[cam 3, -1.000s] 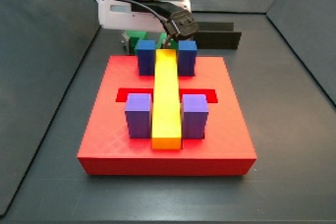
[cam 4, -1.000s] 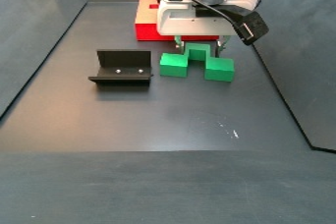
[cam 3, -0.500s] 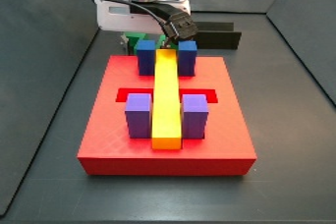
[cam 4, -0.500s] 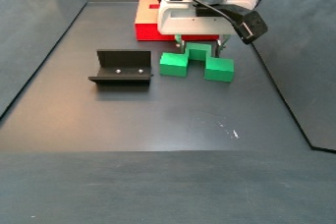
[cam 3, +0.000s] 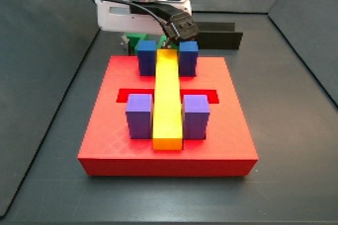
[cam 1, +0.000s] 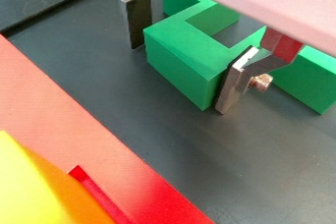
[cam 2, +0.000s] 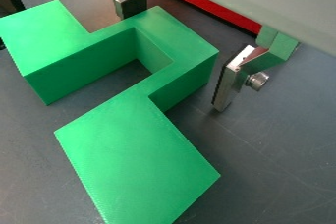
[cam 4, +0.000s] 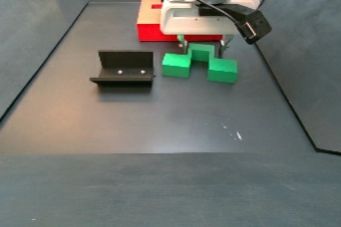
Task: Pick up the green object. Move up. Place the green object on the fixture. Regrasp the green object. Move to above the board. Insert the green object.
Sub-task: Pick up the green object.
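The green object (cam 4: 200, 65) lies on the dark floor just in front of the red board (cam 4: 151, 17). Its two legs point away from the board. My gripper (cam 4: 200, 44) is down over its middle cube and open. In both wrist views the silver fingers (cam 1: 136, 17) (cam 2: 226, 81) stand on either side of the green object (cam 1: 197, 66) (cam 2: 118, 71), with a small gap at one finger. The gripper (cam 1: 184, 46) (cam 2: 178, 41) holds nothing. The black fixture (cam 4: 123, 70) stands apart, beside the green object. In a side view the gripper (cam 3: 165, 37) sits behind the board (cam 3: 106, 120).
The board carries a long yellow bar (cam 3: 166, 101), two blue blocks (cam 3: 148, 56) at its far end and two purple blocks (cam 3: 138, 118) near its front. Dark walls enclose the floor (cam 4: 160, 151). The board's edge (cam 1: 53, 120) runs close by the fingers.
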You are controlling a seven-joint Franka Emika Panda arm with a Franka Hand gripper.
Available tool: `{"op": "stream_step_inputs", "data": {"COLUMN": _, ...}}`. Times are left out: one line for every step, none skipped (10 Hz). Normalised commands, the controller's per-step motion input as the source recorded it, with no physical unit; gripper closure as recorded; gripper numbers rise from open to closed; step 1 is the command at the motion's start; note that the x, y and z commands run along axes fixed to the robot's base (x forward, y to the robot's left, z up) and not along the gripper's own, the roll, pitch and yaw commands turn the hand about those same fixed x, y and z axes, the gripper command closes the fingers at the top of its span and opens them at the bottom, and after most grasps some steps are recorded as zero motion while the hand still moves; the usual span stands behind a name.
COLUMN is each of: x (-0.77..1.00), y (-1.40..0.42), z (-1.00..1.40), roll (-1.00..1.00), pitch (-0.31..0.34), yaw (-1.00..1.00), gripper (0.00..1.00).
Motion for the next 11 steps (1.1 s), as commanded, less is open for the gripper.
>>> {"op": "stream_step_inputs", "data": {"x": 0.0, "y": 0.0, "z": 0.0, "roll": 0.0, "pitch": 0.0, "yaw": 0.0, "gripper": 1.0}}
{"op": "stream_step_inputs", "data": {"x": 0.0, "y": 0.0, "z": 0.0, "roll": 0.0, "pitch": 0.0, "yaw": 0.0, "gripper": 1.0}}
{"op": "stream_step_inputs", "data": {"x": 0.0, "y": 0.0, "z": 0.0, "roll": 0.0, "pitch": 0.0, "yaw": 0.0, "gripper": 1.0}}
{"op": "stream_step_inputs", "data": {"x": 0.0, "y": 0.0, "z": 0.0, "roll": 0.0, "pitch": 0.0, "yaw": 0.0, "gripper": 1.0}}
{"op": "stream_step_inputs", "data": {"x": 0.0, "y": 0.0, "z": 0.0, "roll": 0.0, "pitch": 0.0, "yaw": 0.0, "gripper": 1.0}}
{"op": "stream_step_inputs", "data": {"x": 0.0, "y": 0.0, "z": 0.0, "roll": 0.0, "pitch": 0.0, "yaw": 0.0, "gripper": 1.0}}
{"op": "stream_step_inputs", "data": {"x": 0.0, "y": 0.0, "z": 0.0, "roll": 0.0, "pitch": 0.0, "yaw": 0.0, "gripper": 1.0}}
{"op": "stream_step_inputs", "data": {"x": 0.0, "y": 0.0, "z": 0.0, "roll": 0.0, "pitch": 0.0, "yaw": 0.0, "gripper": 1.0}}
{"op": "stream_step_inputs", "data": {"x": 0.0, "y": 0.0, "z": 0.0, "roll": 0.0, "pitch": 0.0, "yaw": 0.0, "gripper": 1.0}}
{"op": "stream_step_inputs", "data": {"x": 0.0, "y": 0.0, "z": 0.0, "roll": 0.0, "pitch": 0.0, "yaw": 0.0, "gripper": 1.0}}
{"op": "stream_step_inputs", "data": {"x": 0.0, "y": 0.0, "z": 0.0, "roll": 0.0, "pitch": 0.0, "yaw": 0.0, "gripper": 1.0}}
